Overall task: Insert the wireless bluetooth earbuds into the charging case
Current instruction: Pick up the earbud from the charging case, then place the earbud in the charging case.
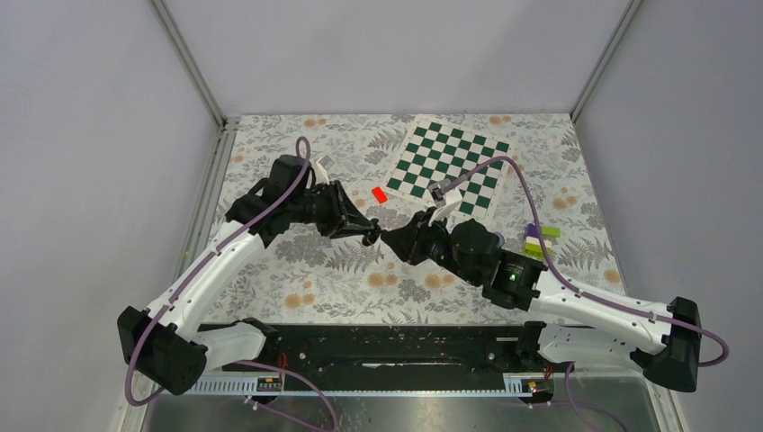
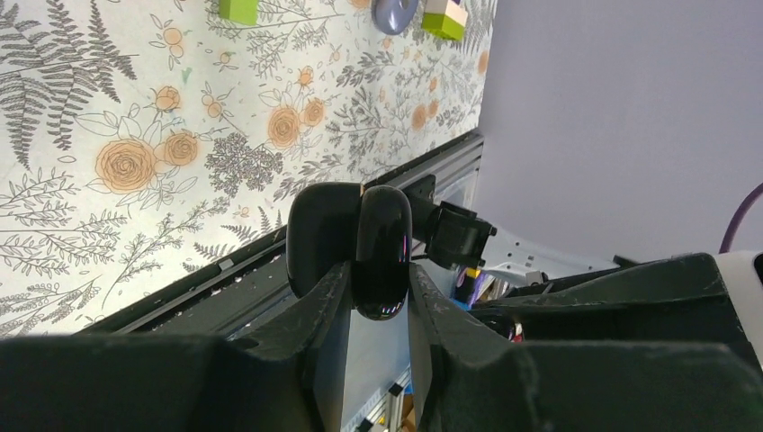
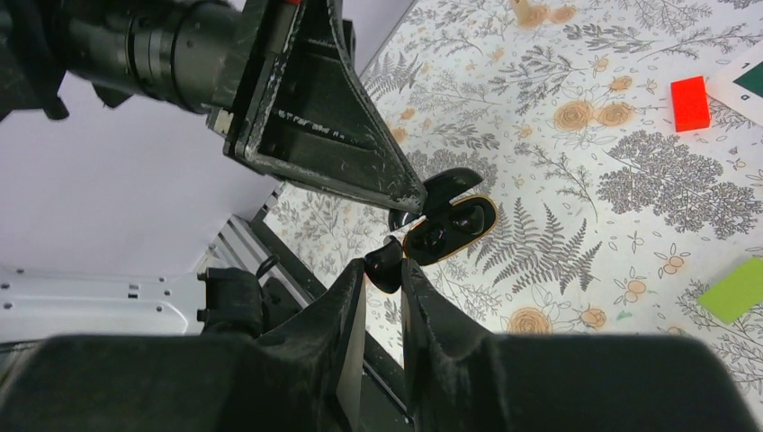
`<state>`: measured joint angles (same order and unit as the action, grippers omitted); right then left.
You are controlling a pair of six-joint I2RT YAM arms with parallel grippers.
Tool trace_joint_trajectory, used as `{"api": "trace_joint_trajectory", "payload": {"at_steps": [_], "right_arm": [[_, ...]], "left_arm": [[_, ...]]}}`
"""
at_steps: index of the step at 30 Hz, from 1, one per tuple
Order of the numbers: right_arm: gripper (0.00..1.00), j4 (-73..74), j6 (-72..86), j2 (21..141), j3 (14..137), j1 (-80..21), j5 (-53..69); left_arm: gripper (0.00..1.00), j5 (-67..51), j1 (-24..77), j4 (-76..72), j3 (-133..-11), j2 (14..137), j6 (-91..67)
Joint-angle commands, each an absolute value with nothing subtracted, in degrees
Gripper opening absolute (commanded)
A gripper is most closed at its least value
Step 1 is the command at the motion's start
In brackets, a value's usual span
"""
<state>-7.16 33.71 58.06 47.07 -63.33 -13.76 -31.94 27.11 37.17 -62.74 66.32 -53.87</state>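
My left gripper point(image 1: 363, 233) is shut on the open charging case point(image 3: 450, 227) and holds it above the table. In the left wrist view the glossy black case point(image 2: 381, 243) sits pinched between the fingers of that gripper point(image 2: 378, 292), its lid point(image 2: 322, 232) swung to the left. My right gripper point(image 3: 385, 272) is shut on one tiny black earbud point(image 3: 383, 263), which is right at the lower edge of the case's open face. The two grippers meet tip to tip in the top view, the right one point(image 1: 390, 238) beside the left. I cannot make out a second earbud.
A red block point(image 1: 380, 194) lies beside the green-and-white checkerboard point(image 1: 447, 166) behind the grippers. A lime-and-purple block stack point(image 1: 539, 241) stands to the right. A lime-green block point(image 3: 733, 290) lies on the floral cloth. The black rail point(image 1: 387, 346) runs along the near edge.
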Motion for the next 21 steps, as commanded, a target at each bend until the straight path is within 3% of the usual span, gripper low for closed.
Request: {"api": "trace_joint_trajectory", "payload": {"at_steps": [1, 5, 15, 21], "right_arm": [[0.00, -3.7, 28.1, 57.4, 49.6, -63.6, -9.7], [0.00, -2.5, 23.6, 55.7, 48.3, -63.5, -6.6], [0.00, -0.4, 13.3, 50.8, 46.8, -63.4, -1.4], [0.00, 1.7, 9.8, 56.7, 50.5, -64.3, -0.1]], "left_arm": [[0.00, -39.9, 26.6, 37.8, -67.6, 68.2, -46.7], [0.00, -49.4, 26.7, 43.3, -71.5, 71.8, -36.2], [0.00, -49.3, 27.1, 46.5, -70.2, 71.5, -30.1], [0.00, -49.8, 27.6, 46.4, -70.0, 71.7, -29.8]]}}
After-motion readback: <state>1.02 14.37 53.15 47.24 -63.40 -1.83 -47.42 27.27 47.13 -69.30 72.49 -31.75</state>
